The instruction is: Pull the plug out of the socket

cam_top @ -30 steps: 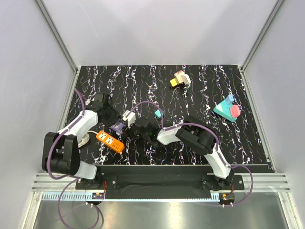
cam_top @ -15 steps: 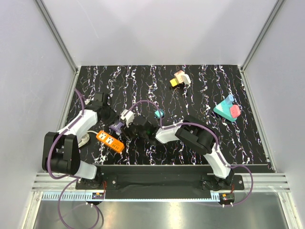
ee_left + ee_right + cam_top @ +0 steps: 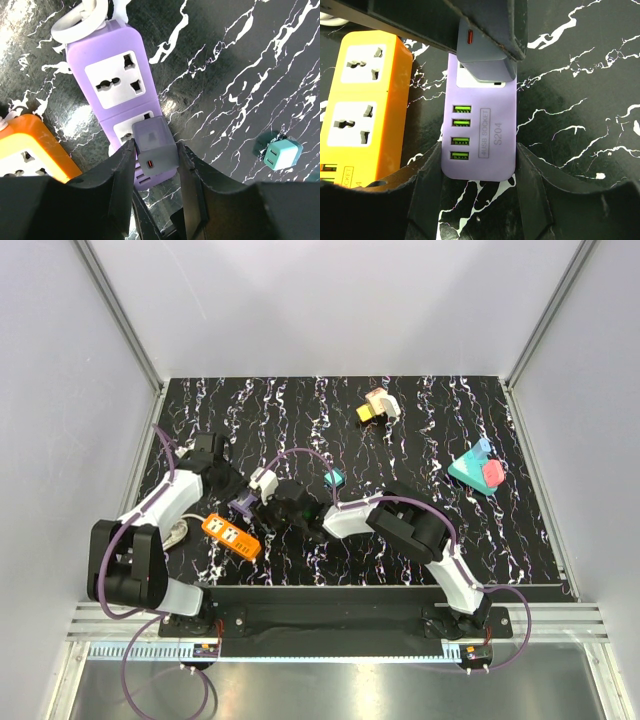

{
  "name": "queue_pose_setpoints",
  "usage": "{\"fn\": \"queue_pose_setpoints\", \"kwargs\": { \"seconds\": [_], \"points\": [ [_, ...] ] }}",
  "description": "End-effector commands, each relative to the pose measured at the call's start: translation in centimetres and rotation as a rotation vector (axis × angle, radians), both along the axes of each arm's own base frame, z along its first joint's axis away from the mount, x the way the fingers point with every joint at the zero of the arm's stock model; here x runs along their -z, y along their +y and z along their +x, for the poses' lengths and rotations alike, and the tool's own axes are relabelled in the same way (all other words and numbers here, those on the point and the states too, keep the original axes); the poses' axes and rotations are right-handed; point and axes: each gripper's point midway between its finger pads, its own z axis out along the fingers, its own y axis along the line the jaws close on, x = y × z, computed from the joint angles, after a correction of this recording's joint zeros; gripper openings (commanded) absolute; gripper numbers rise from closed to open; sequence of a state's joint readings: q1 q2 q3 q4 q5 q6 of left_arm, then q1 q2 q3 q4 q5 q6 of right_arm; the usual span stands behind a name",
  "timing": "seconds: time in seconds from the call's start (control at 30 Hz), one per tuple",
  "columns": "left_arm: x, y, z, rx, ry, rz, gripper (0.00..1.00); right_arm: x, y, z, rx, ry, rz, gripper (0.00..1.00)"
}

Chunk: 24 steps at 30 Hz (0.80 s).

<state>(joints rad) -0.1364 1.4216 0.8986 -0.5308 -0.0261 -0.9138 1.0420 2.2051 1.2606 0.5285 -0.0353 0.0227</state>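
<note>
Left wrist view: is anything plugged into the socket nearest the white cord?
No, that socket on the purple plastic power strip shows bare holes; the grey cube-shaped plug sits in the neighbouring one.

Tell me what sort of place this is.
Probably a robotics lab test cell: white panel walls on aluminium framing enclose a black marbled table, with a left arm and right arm bolted at its near edge.

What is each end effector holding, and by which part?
Left end effector pinches the grey plug by its two sides, seated in the purple power strip. Right end effector clamps that strip across its USB end.
</note>
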Motion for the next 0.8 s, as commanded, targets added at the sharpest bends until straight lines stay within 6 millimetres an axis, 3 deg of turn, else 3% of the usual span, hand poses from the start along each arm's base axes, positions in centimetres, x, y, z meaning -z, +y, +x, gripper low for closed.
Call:
{"fn": "queue_pose_setpoints", "kwargs": {
  "seconds": [0.0,0.43,0.6,0.77],
  "points": [
    [-5.5,-1.9,2.7,0.038,-0.172,-0.084,0.0,8.3,-4.1,-2.3,0.001,0.118,-0.253,0.0],
    [-6.0,-1.8,2.7,0.025,-0.19,-0.081,0.0,8.5,-4.0,-2.4,-0.021,0.106,-0.282,0.0],
    [-6.8,0.5,1.8,-0.025,-0.219,0.016,0.0,7.4,-3.7,-2.7,-0.033,0.101,-0.237,0.0],
    [-7.5,2.3,-0.3,-0.044,-0.241,0.097,0.0,7.1,-3.6,-2.5,-0.025,0.096,-0.228,0.15]
  ]
}}
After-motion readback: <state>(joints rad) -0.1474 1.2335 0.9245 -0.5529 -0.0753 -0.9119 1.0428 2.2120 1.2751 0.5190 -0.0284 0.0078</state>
